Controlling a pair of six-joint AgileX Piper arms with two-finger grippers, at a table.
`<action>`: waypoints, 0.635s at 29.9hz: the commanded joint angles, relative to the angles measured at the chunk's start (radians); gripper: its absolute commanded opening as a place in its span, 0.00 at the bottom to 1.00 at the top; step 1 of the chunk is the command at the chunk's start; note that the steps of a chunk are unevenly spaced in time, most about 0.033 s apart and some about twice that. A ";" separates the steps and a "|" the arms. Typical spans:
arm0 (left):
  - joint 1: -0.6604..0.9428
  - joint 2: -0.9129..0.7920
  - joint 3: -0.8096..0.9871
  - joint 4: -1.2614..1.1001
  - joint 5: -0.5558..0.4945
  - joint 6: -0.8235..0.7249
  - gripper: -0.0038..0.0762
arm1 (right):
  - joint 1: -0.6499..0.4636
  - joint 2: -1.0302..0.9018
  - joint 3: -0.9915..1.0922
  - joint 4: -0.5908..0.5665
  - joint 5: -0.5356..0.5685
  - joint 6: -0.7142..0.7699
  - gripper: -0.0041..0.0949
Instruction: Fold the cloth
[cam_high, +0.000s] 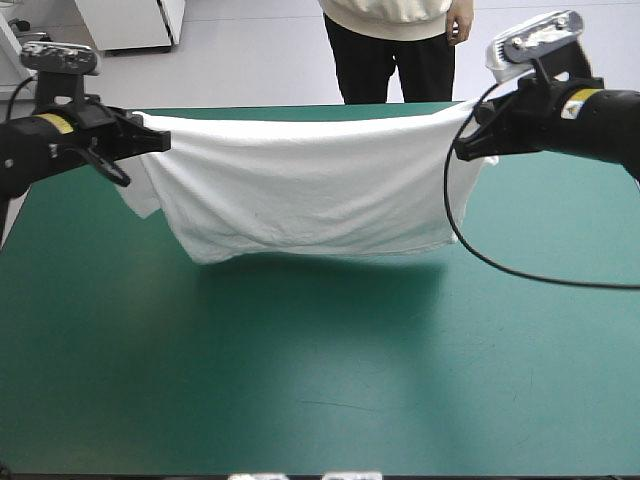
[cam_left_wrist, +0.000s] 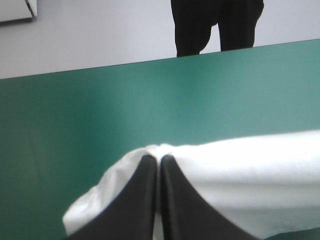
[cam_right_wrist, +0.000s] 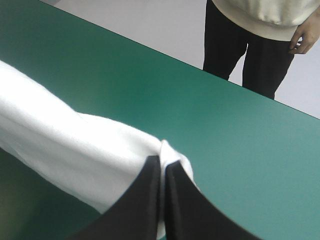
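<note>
The white T-shirt (cam_high: 300, 185) hangs lifted above the teal-green table, stretched wide between both arms, its lower edge sagging free over the cover. My left gripper (cam_high: 160, 140) is shut on the T-shirt at its left top corner. My right gripper (cam_high: 462, 150) is shut on the T-shirt at the right top corner. In the left wrist view my black fingers (cam_left_wrist: 150, 185) meet in an arch with the white T-shirt (cam_left_wrist: 240, 170) bunched around the tips. The right wrist view shows the same: gripper (cam_right_wrist: 162, 160) pinching the T-shirt (cam_right_wrist: 65, 150), which runs away sideways.
The teal-green table (cam_high: 320, 380) lies bare beneath and in front of the hanging shirt, with the shirt's shadow on it. The table's far edge (cam_high: 300, 108) runs just behind the shirt. A black cable loops down from the right wrist.
</note>
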 joint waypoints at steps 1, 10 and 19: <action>0.001 -0.126 -0.033 -0.011 0.034 0.028 0.04 | -0.006 -0.124 -0.027 -0.003 0.053 0.008 0.02; 0.001 -0.292 -0.030 -0.011 0.135 0.041 0.04 | -0.006 -0.348 0.129 -0.072 0.105 0.119 0.02; 0.001 -0.342 0.160 -0.059 0.023 0.045 0.04 | -0.006 -0.398 0.358 -0.086 0.001 0.147 0.02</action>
